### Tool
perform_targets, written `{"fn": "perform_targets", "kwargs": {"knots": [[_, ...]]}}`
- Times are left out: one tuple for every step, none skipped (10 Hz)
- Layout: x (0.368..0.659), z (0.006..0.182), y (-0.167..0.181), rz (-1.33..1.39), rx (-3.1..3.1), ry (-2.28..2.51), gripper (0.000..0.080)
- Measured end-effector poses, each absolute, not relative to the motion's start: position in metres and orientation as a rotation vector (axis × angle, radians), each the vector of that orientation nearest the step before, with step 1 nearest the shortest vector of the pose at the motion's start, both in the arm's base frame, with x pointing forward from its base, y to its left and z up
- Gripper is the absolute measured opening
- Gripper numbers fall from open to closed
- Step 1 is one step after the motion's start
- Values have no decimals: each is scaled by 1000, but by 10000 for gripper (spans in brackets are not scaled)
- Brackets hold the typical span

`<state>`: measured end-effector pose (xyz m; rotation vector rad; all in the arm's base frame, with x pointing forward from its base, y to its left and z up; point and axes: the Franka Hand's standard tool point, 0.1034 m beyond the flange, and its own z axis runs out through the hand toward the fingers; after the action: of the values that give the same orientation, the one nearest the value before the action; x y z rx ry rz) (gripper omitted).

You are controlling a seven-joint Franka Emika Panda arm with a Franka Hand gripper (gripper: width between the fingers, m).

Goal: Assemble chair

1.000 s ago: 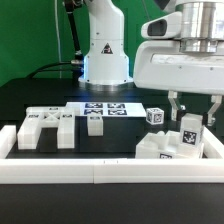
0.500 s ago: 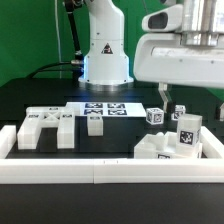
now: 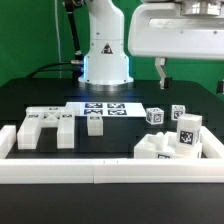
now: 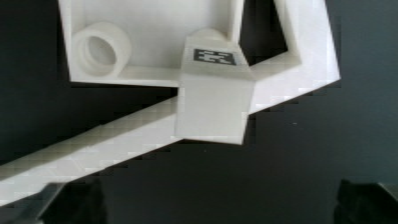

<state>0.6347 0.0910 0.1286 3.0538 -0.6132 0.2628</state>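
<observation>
Our gripper point(image 3: 191, 86) hung wide open and empty above the chair point(image 3: 160, 150), whose joined white pieces sat in the corner of the rail point(image 3: 100, 172) at the exterior view's right. We judged them light, stiff and smooth; the upright tagged block point(image 3: 188, 132) offered flat sides to pinch.

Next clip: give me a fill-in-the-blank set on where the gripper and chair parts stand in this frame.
1. The gripper is ___ and holds nothing.
2. It hangs ___ the assembly at the exterior view's right.
3. To the exterior view's right of the marker board stand ___ loose cubes.
4. The slotted panel lies at the exterior view's ___.

Missing words: open; above; two; left.
</observation>
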Motion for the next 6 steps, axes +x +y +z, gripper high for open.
{"fn": "perform_targets", "kwargs": {"knots": [[635, 129, 91, 263, 3054, -613, 648], [635, 128, 91, 262, 3054, -612, 648], [635, 128, 91, 262, 3054, -612, 648], [634, 128, 91, 264, 3055, -606, 648], [632, 129, 86, 300, 3073, -550, 648], [619, 129, 75, 302, 3087, -498, 648]]}}
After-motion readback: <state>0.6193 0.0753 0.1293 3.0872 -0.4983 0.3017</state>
